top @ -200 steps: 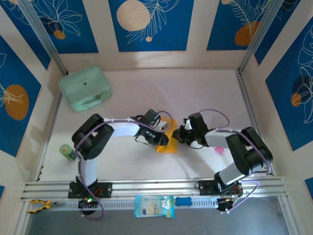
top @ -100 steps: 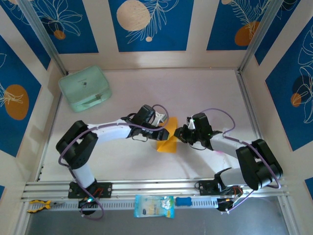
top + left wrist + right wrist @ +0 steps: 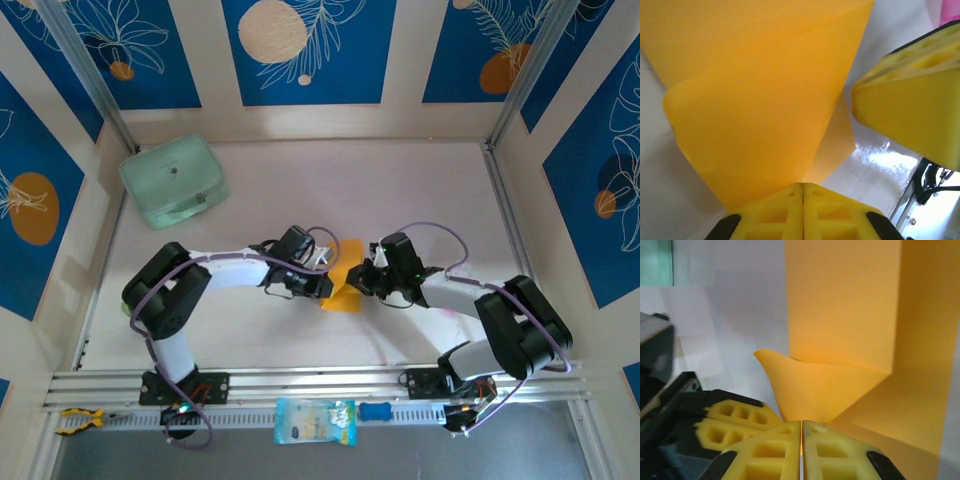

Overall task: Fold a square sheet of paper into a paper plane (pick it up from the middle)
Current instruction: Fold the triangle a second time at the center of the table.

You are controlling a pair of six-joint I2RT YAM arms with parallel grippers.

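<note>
Paper (image 3: 341, 296) on white table (image 3: 400, 190); blue walls (image 3: 300, 60)

No writing, number or brand is showing legibly in any of the views. The pale blue packet (image 3: 314, 421) lying on the front rail (image 3: 120, 381) is carrying some printed marks, but they are coming out too small and blurred to read.
</note>
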